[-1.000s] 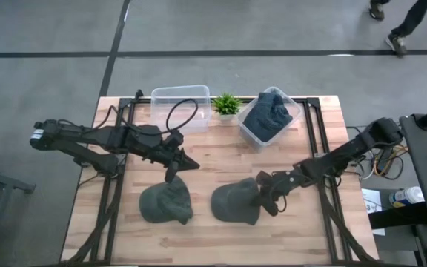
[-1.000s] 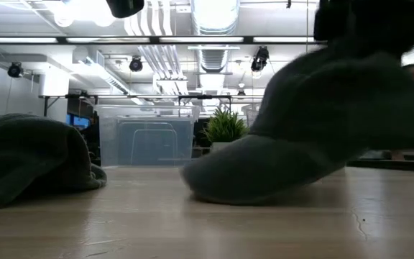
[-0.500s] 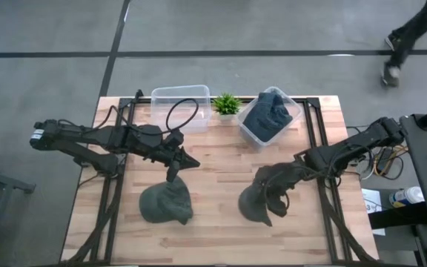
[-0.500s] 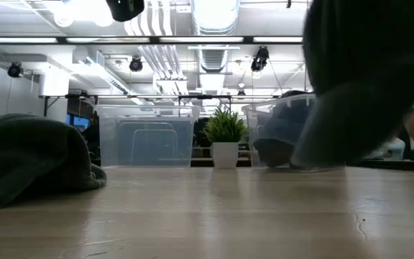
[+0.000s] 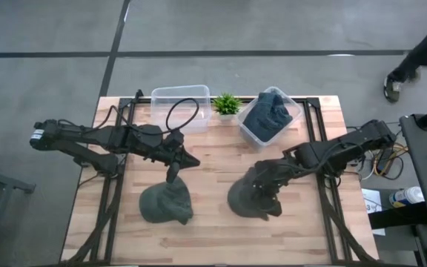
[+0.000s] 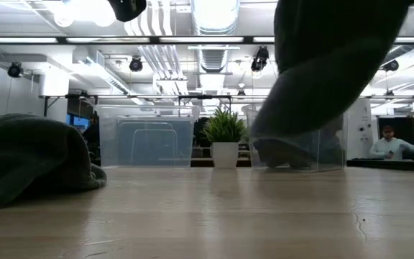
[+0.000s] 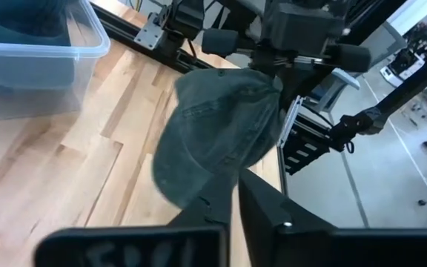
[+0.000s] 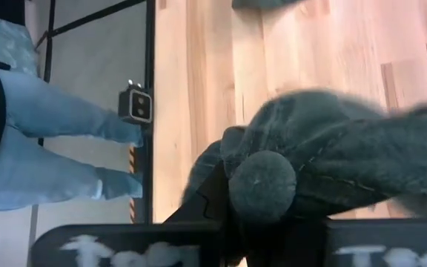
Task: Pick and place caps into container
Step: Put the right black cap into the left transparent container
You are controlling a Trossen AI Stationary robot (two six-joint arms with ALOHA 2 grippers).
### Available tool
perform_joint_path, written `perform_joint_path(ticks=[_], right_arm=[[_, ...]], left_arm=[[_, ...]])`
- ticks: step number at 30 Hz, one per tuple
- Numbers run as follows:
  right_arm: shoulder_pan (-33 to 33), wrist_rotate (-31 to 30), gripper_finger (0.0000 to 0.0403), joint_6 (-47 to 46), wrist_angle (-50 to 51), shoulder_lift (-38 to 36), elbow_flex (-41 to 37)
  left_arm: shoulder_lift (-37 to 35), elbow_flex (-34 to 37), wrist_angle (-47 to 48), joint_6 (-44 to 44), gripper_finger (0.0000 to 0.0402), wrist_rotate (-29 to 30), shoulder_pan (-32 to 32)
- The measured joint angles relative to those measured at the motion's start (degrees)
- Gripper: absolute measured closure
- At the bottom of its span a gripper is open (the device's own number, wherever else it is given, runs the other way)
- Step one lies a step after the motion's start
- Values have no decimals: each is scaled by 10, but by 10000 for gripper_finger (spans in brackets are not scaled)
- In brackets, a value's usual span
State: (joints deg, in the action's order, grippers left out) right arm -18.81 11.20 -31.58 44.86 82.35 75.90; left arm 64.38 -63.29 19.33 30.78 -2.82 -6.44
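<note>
From above, the right claw (image 5: 267, 185) was pinched tight on a soft dark olive-green cloth cap (image 5: 252, 197), which hung from it over the wooden desk (image 5: 213, 159). Beyond this claw, at the far edge, stood a clear plastic box (image 5: 270, 116) that already had dark blue caps (image 5: 267, 111) in it. An empty clear plastic tub (image 5: 179, 107) sat beside it. The left claw (image 5: 173, 176) waited with its fingers together and nothing in them, high over the desk and beyond a second olive-green cap (image 5: 165, 202) lying flat.

From desk height, the held cap hung clear of the wood, and the other one (image 6: 31, 158) rested on it.

The left wrist view showed the held cap (image 7: 221, 133) dangling ahead.

The right wrist view showed the cloth (image 8: 325, 159) bunched between its fingers.

I think some of the job was done. Two caps were left to put away.
</note>
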Motion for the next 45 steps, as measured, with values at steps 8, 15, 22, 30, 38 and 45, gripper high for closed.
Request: perform_joint_path(ticks=[8, 15, 22, 30, 38, 45], right_arm=[[2, 7, 395, 9, 5, 35, 54], [3, 13, 395, 33, 44, 61, 93], [4, 14, 395, 49, 59, 78, 119], [5, 13, 395, 49, 60, 75, 120], [5, 13, 395, 51, 60, 74, 120], [5, 13, 395, 68, 60, 74, 122]], left_arm=[[0, 0, 0, -19, 282, -1, 3], [0, 0, -9, -33, 244, -1, 4], [0, 0, -17, -42, 243, -1, 4], [0, 0, -22, -83, 243, 37, 5], [1, 0, -22, -81, 243, 72, 5], [1, 0, -34, -82, 243, 75, 5]])
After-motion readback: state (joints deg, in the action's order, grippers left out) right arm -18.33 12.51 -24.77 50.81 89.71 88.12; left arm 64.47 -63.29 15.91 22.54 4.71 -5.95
